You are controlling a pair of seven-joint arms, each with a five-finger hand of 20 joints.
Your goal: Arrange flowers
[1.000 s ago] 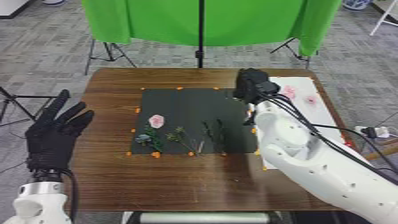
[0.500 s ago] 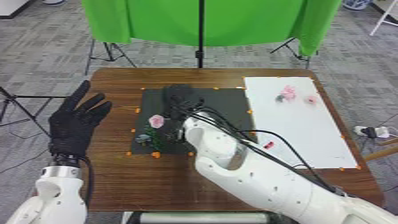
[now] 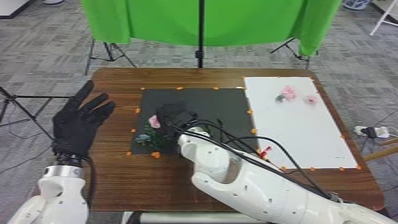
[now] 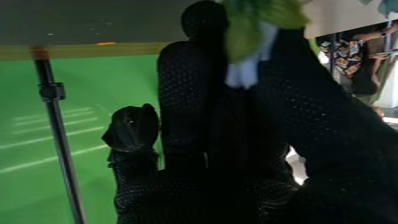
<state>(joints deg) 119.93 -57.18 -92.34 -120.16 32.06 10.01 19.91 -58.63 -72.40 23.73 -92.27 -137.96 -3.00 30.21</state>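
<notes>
The right hand (image 3: pixel 180 114) is over the dark mat (image 3: pixel 222 102) beside a pink flower (image 3: pixel 154 121), in the way of part of the mat, with a green leaf (image 4: pixel 266 12) on a pale stem (image 4: pixel 242 75) against its glove, its fingers about a third spread, though I cannot tell whether it grips them. The left hand (image 3: pixel 77 125) is open and empty at the table's (image 3: pixel 124 185) left edge, fingers spread. A blue flower (image 3: pixel 143 138) lies on the mat, more pink flowers (image 3: pixel 288 92) on the white sheet (image 3: pixel 298 127), and a green cloth (image 3: pixel 258 25) hangs beyond
</notes>
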